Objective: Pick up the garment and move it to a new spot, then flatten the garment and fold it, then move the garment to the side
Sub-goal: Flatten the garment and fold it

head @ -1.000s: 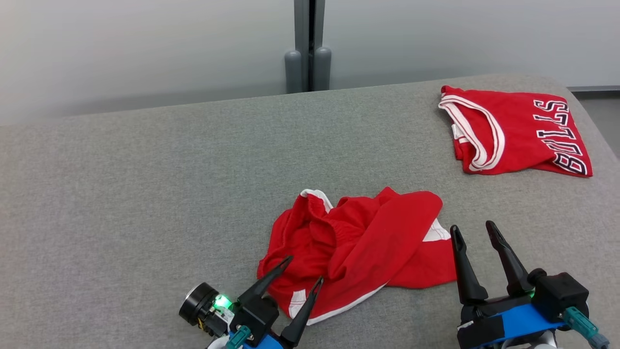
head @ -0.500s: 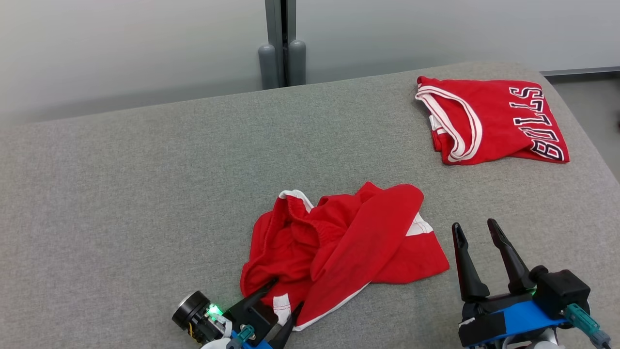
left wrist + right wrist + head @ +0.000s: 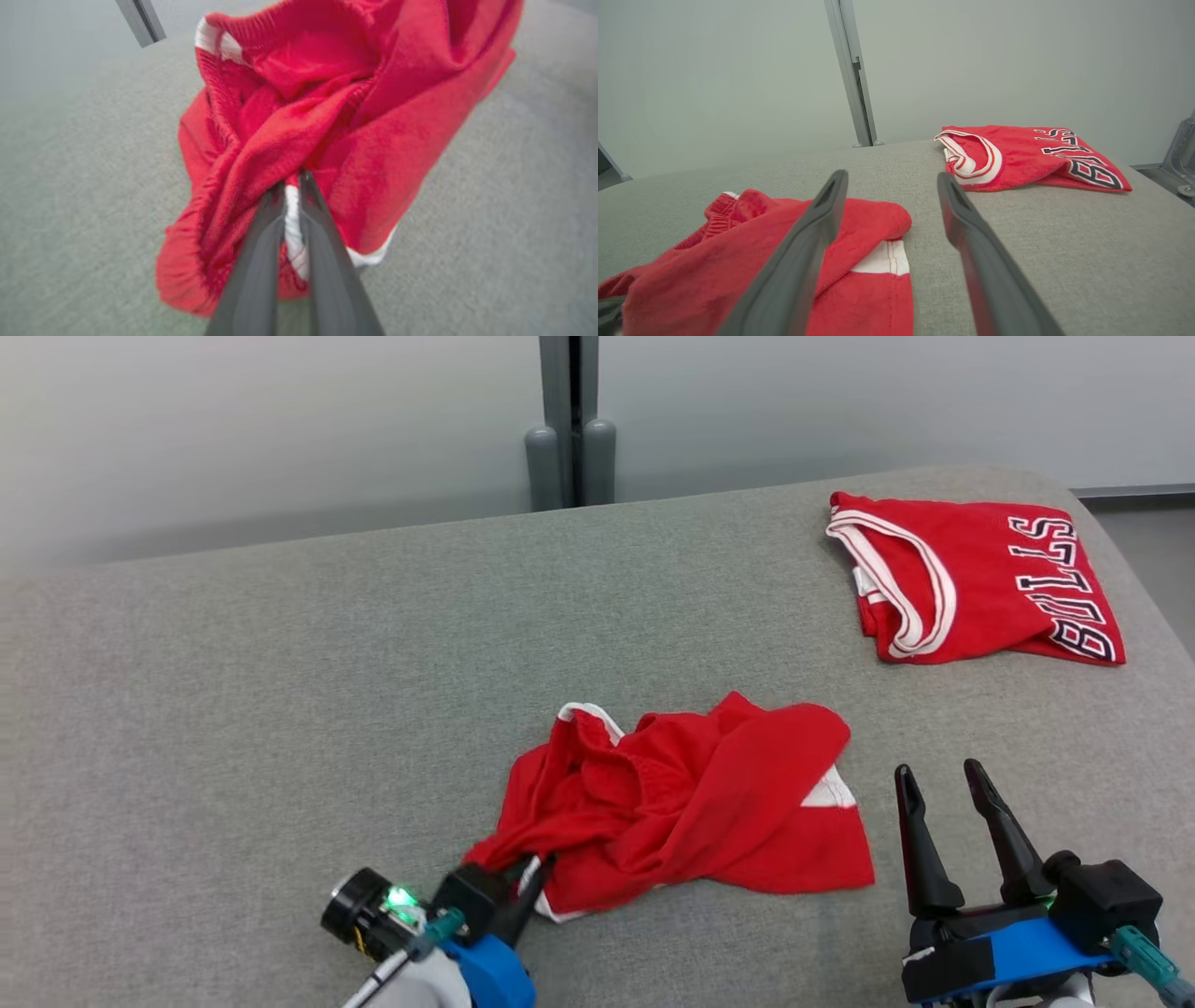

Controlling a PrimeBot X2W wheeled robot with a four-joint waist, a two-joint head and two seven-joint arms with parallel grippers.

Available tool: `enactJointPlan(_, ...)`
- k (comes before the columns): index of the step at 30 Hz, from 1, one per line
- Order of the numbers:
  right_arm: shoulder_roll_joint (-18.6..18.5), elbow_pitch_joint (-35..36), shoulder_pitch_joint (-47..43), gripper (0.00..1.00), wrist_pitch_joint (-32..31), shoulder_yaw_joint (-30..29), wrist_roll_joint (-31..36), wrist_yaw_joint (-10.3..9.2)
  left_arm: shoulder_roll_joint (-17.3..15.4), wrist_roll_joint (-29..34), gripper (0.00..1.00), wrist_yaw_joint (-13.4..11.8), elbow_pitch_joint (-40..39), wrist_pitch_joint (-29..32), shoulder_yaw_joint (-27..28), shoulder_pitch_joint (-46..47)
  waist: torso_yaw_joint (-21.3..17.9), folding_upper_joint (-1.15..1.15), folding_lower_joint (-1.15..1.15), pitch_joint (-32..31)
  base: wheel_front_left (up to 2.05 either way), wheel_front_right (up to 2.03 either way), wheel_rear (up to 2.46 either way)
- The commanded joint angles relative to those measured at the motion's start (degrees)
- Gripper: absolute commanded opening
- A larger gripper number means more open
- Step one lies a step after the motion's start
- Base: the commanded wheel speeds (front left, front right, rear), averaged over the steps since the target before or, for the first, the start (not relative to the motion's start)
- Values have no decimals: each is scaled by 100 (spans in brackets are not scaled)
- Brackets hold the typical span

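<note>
Left gripper (image 3: 292, 186) clamps the white-trimmed hem of crumpled red shorts (image 3: 709, 803) on a grey fabric surface (image 3: 280, 691); right gripper (image 3: 938, 775) hovers just beside them, jaws wide apart.

High head, low wrists, shared garment (image 3: 709, 803)

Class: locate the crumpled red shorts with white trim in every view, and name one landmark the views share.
Head view: crumpled red shorts with white trim, lower centre.
Left wrist view: shorts centre, pinched by the left gripper.
Right wrist view: shorts lower left.
Shared landmark: grey vertical post at the top.
</note>
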State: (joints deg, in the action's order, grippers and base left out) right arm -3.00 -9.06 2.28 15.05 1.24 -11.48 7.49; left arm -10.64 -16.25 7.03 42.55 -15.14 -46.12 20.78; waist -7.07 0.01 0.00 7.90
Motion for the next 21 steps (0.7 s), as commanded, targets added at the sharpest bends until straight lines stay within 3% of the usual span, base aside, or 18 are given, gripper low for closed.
enactJointPlan(1, -24, 31, -33, 100, 17, -32, 37, 1, -60, -141, 0, -77, -205, 0, 277, 87, 88, -1, 0, 14, 0, 0, 0)
enactJointPlan(10, -136, -59, 52, 100, 16, -31, -6, 1, -324, -450, 0, -247, -1335, 0, 1758, -440, 457, -1, 0, -42, 0, 0, 0)
enactJointPlan(11, -148, -99, 76, 100, 16, -18, -13, 1, -328, -501, 0, -288, -1562, 0, 2138, -673, 522, -1, 0, -60, 0, 0, 0)
enactJointPlan(21, -168, -281, -1, 100, 17, 1, -58, 1, -44, -390, 0, -206, -1738, 0, 3126, -1665, 713, -1, 0, -129, 0, 0, 0)
